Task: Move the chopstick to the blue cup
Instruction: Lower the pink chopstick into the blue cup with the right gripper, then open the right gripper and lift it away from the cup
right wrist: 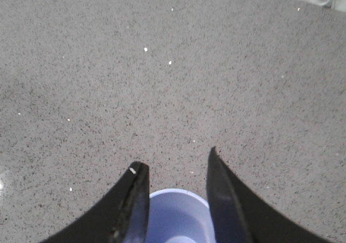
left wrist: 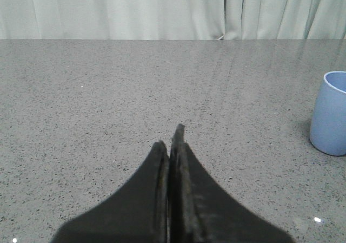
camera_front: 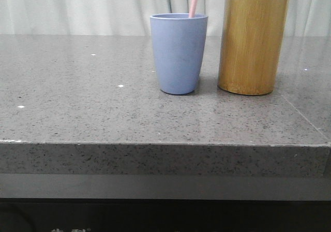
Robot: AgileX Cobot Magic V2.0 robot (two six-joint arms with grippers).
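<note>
Seen from the front: a grey speckled stone table point(camera_front: 77, 97) spanning the frame, pale curtains point(camera_front: 77, 7) behind it. Near the middle of the table, the blue cup point(camera_front: 178, 53) standing upright, with the chopstick point(camera_front: 194, 0) rising out of its mouth at about 12 o'clock, leaning slightly toward 1 o'clock, lower end hidden inside the cup and upper end cut off by the frame edge. Just beside the cup at 3 o'clock, not touching, a taller yellow-brown bamboo cylinder point(camera_front: 252, 45), also upright. In the left wrist view: left gripper point(left wrist: 173, 145) low over bare table, dark fingers point(left wrist: 148, 189) pressed together tip to tip with no gap, nothing between them; blue cup partly visible well off toward 3 o'clock of the fingertips. In the right wrist view: right gripper point(right wrist: 173, 170) poised above the blue cup, fingers point(right wrist: 224, 199) spread apart with a clear gap, nothing gripped; cup's round mouth and pale inside visible between the two fingers at 6 o'clock, speckled table stretching away toward 12 o'clock. Chopstick not discernible between those fingers.
</note>
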